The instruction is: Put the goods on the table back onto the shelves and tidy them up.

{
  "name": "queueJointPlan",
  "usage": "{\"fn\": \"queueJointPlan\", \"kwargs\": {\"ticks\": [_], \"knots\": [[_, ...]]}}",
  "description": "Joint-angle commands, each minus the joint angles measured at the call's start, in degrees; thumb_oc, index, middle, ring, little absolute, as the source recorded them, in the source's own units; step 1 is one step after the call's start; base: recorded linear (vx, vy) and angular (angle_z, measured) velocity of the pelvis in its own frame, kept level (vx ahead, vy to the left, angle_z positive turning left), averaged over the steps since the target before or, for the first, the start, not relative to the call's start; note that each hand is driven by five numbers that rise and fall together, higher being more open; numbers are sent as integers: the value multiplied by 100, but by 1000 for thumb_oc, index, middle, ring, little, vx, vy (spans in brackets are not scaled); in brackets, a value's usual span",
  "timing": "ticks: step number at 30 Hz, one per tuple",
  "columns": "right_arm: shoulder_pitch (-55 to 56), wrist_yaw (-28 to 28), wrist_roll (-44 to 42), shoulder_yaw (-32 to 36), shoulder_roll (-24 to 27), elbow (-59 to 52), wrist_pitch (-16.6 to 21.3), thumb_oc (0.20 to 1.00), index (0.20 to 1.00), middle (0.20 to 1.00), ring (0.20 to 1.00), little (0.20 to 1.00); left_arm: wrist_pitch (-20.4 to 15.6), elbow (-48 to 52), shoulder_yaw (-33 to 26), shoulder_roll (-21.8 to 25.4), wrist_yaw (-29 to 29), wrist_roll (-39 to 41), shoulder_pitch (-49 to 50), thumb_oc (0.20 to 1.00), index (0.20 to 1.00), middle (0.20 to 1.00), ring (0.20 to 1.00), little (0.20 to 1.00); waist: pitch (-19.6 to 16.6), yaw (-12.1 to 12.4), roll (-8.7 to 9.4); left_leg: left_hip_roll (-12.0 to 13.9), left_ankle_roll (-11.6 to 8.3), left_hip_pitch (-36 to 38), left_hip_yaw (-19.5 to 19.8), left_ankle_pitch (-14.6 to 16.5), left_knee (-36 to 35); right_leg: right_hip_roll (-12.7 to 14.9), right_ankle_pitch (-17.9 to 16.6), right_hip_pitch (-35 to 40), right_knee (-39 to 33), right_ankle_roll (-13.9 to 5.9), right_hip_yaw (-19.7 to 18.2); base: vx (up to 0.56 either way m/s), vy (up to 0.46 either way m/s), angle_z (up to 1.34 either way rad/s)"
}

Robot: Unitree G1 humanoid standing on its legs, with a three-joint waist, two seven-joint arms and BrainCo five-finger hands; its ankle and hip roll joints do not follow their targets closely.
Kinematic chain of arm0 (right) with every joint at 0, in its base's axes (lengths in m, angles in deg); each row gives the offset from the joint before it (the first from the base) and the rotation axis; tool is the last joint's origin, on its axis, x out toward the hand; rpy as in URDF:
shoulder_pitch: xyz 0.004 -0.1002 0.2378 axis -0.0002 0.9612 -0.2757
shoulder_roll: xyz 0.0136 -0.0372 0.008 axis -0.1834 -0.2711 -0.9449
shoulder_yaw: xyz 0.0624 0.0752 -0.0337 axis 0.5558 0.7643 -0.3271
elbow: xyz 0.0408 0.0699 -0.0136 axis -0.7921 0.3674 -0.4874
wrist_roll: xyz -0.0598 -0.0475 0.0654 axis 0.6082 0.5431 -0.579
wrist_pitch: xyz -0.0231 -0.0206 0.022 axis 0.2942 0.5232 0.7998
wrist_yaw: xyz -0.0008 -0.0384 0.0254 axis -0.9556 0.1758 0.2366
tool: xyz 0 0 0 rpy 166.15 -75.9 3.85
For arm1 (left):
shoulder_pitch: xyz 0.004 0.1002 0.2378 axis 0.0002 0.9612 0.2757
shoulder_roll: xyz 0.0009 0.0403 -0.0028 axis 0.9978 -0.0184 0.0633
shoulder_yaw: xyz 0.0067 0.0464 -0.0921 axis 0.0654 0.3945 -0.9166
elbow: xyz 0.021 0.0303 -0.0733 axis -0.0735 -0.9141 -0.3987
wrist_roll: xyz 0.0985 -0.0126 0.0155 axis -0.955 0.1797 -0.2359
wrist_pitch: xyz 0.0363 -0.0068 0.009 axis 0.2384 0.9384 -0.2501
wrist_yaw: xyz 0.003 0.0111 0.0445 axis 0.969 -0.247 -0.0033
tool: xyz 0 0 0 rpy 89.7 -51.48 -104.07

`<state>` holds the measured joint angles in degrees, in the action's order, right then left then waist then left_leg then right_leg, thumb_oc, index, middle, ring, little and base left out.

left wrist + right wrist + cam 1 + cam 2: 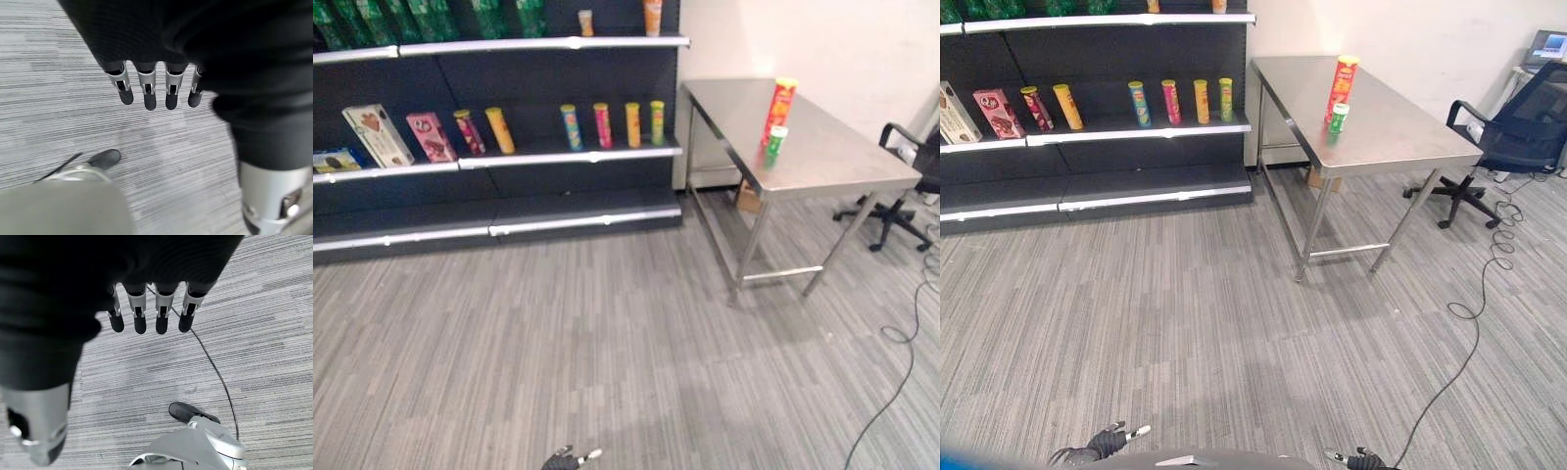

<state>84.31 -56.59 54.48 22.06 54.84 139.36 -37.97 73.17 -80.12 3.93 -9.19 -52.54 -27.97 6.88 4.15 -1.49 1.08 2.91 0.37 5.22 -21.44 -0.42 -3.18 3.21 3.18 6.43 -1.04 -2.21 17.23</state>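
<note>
Red tall can point(780, 111), short green can point(775, 143) touching, steel table point(842, 157), both hands point(156, 90) point(146, 316) empty, fingers relaxed

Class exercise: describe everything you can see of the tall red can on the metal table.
The tall red can is a slim cylinder with a yellow top and a printed wrapper that looks like card. It stands upright near the middle of the steel table, resting on its base. A shorter green can stands just in front of it; whether they touch is unclear. Neither hand is near it.
</note>
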Motion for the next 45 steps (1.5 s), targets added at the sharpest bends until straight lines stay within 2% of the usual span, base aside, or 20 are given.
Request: {"fn": "queueJointPlan", "kwargs": {"ticks": [1,8,34,45], "knots": [[-470,10,24,-167,158,206,112,1000,1000,1000,1000,1000,-136,-178,-76,153,68,157,-394,1000,1000,1000,1000,1000,237,-84,0,388,-630,438,240,85,-182,267,-17,317,-396,-525,74,0,0,0],[-503,-11,124,-248,157,256,87,1000,1000,1000,1000,1000,-112,-321,5,145,73,-150,-412,1000,1000,1000,1000,1000,246,-82,-6,367,-609,455,235,119,-182,292,-36,313,-396,-529,44,0,0,0],[-528,-46,482,-503,210,283,51,1000,1000,1000,1000,1000,-95,-326,263,150,112,-534,-535,1000,1000,1000,1000,1000,267,-151,16,412,-614,426,216,99,-182,250,-44,208,-396,-507,-106,-1,-1,0],[-498,-41,274,-396,225,158,93,1000,1000,1000,1000,1000,-91,-300,332,147,148,-587,-540,1000,1000,1000,1000,1000,258,-196,-8,465,-652,415,216,64,-182,171,-8,190,-396,-477,-139,0,0,0]]}}
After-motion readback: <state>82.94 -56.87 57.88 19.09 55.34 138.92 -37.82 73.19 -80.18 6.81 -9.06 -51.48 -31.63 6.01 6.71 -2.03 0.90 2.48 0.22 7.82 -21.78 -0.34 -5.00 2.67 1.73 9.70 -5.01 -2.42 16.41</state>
